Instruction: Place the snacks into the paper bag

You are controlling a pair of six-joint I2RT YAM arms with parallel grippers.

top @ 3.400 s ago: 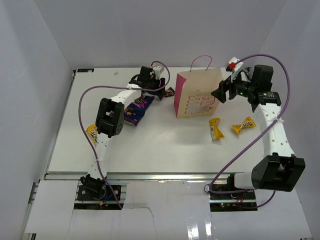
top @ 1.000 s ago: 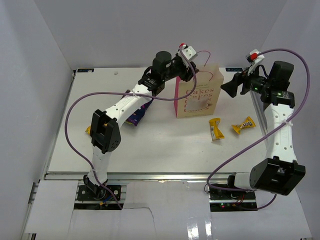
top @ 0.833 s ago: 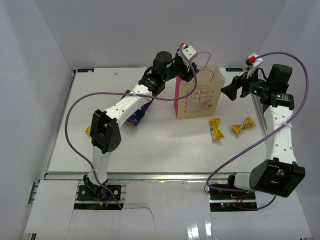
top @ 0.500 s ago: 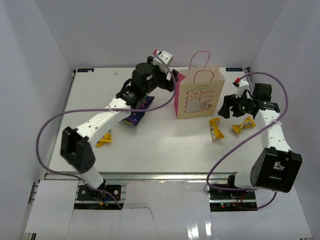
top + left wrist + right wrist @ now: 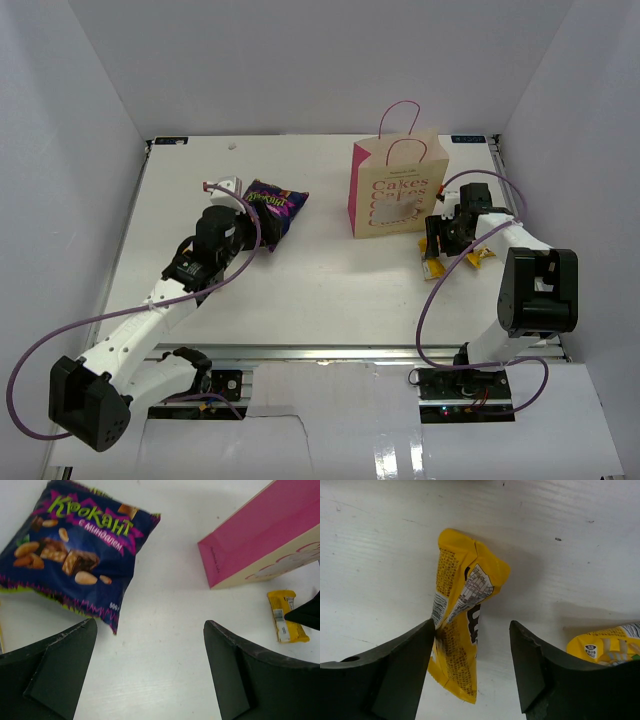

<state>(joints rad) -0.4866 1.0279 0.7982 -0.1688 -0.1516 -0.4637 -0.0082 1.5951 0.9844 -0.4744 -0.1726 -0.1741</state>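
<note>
Your paper bag (image 5: 398, 190) stands upright toward the far side of the table (image 5: 330, 290), its "Cakes" face turned to the arm bases and its pink side panel facing the left arm. Out from that pink panel, well apart from the bag, the purple-blue snack bag (image 5: 272, 208) lies flat with its printed face up. Your left gripper (image 5: 150, 627) hovers on the side of that snack away from the paper bag, its fingers spread wide with only bare table between them. On the bag's opposite side, near its front corner, your right gripper (image 5: 472, 630) is low over 1 yellow packet (image 5: 462, 630) lying on the table. Its fingers stand apart on either side of the packet. 1 finger is at the wrapper's edge and a gap shows at the other, so it is not clamped. A 2nd yellow packet (image 5: 610, 647) lies just beside the first, farther from the bag, and is mostly hidden under the arm in the top view.
</note>
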